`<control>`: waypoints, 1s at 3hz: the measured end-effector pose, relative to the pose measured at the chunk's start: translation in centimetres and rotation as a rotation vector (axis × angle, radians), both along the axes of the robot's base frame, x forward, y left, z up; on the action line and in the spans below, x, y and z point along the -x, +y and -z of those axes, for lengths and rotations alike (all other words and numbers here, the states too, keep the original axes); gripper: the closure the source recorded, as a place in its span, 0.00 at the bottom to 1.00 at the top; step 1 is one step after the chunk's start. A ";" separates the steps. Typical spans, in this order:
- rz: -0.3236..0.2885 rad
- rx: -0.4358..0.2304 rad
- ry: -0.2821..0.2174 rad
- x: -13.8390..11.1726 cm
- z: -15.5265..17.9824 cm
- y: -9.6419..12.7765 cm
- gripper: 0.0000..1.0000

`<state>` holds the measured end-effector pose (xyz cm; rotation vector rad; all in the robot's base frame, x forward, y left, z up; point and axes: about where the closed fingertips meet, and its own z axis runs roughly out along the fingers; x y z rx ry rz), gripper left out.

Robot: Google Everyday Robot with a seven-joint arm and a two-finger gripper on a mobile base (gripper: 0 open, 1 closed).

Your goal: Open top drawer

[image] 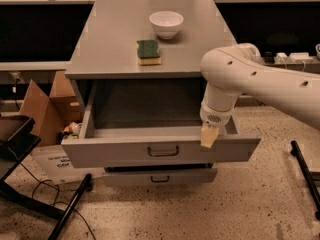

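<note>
The top drawer (115, 151) is a wide grey metal drawer pulled well out of the grey cabinet, its deep box showing empty. Its small dark bail handle (163, 150) sits at the centre of the front panel. My gripper (208, 137) hangs from the white arm at the drawer's front rim, right of the handle, pointing down. A shorter grey drawer (160, 176) with a similar handle sits below, slightly out.
A white bowl (166, 23) and a green-and-yellow sponge (149, 52) rest on the cabinet top (110, 44). A cardboard box (42, 111) stands at the left. Black stand legs (45, 209) lie on the floor at lower left, another black leg (305, 174) at right.
</note>
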<state>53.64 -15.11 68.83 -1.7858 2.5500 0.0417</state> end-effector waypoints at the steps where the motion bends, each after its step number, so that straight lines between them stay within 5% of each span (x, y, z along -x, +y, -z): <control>1: 0.029 0.010 0.018 1.5 0.0 -0.5 1.00; 3: 0.090 0.016 0.068 5.2 -0.2 -0.9 1.00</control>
